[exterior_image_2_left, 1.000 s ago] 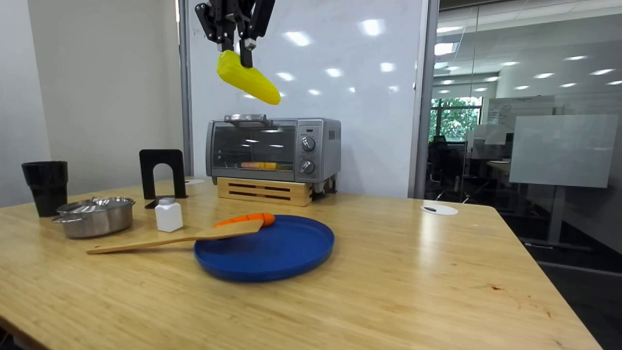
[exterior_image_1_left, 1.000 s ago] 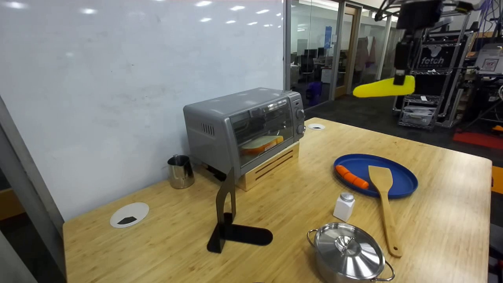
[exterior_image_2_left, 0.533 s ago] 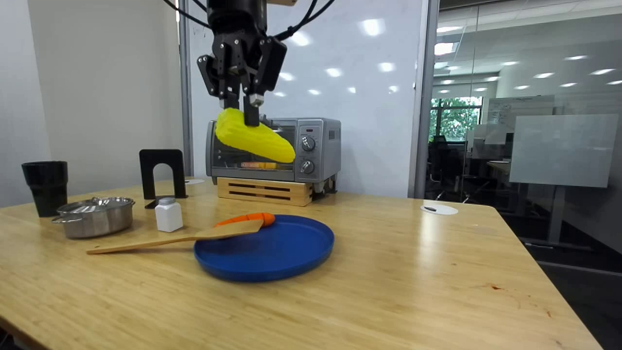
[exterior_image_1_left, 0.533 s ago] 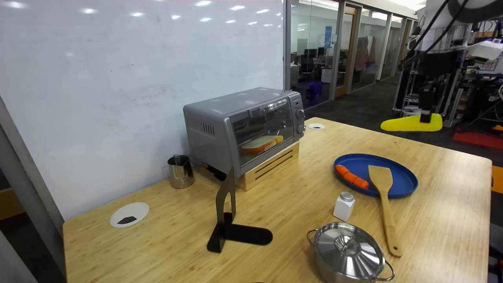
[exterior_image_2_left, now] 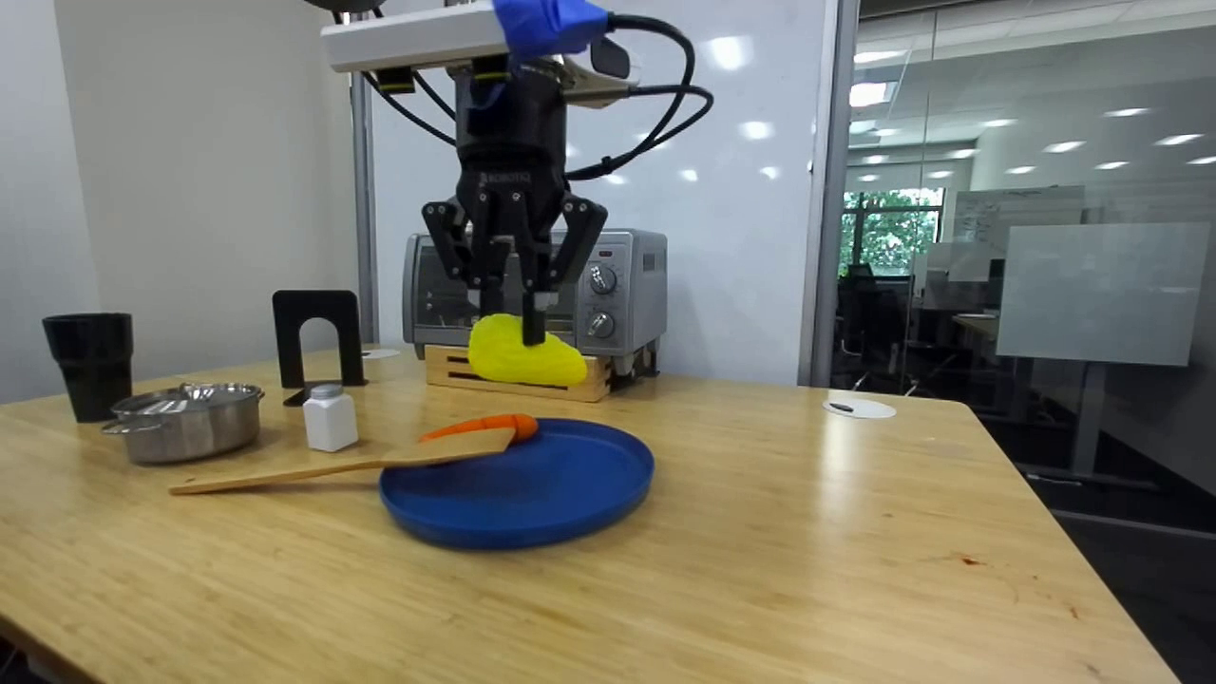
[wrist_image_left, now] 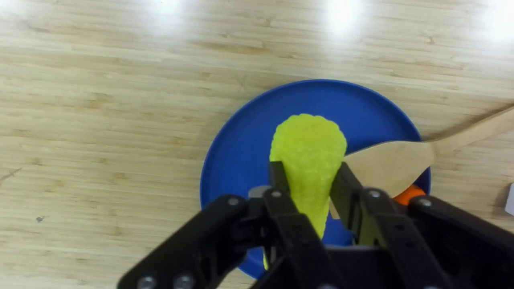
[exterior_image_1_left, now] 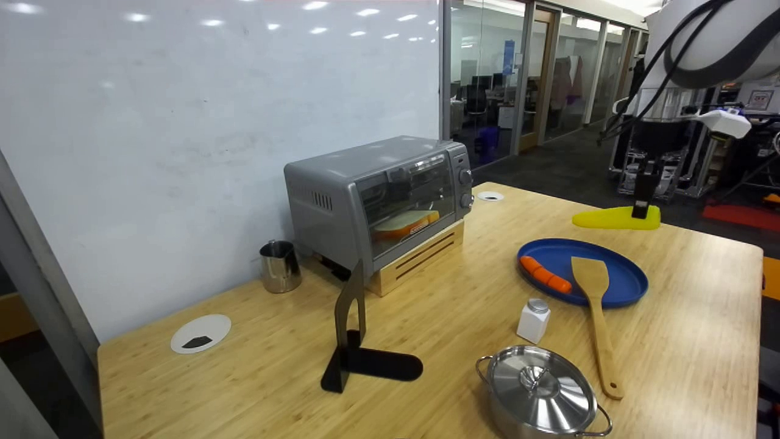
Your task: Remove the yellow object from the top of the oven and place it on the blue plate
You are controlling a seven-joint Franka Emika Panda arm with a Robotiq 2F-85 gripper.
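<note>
Fingers [exterior_image_2_left: 534, 328], set apart by just the thickness of a yellow corn cob [wrist_image_left: 308, 168], grip it from both sides near its thicker end and hold it in the air above the wood-grained worktop [exterior_image_2_left: 807, 532]. On that worktop the biggest item is a grey toaster oven [exterior_image_1_left: 372, 158], its door closed. Next comes the round blue plate [exterior_image_2_left: 570, 484], lying flat; in the wrist view the corn cob overlaps it, while both exterior views show the two apart. Under the oven is a slotted wooden stand [exterior_image_1_left: 420, 256]. A lidded steel pot [exterior_image_1_left: 542, 390] sits near the handle of a wooden spatula [exterior_image_1_left: 600, 329], whose blade reaches over the plate's rim. An upright black bookend [exterior_image_2_left: 315, 304] follows, then a black tumbler [exterior_image_2_left: 90, 370] near the pot. Beside the oven, in an exterior view, stands a steel pitcher [exterior_image_1_left: 281, 272]. A slice of bread [exterior_image_1_left: 402, 225] shows through the oven's glass. An orange carrot [exterior_image_1_left: 545, 274] lies on the plate next to the spatula blade. Smallest is a white shaker [exterior_image_1_left: 534, 323], between pot and plate.
</note>
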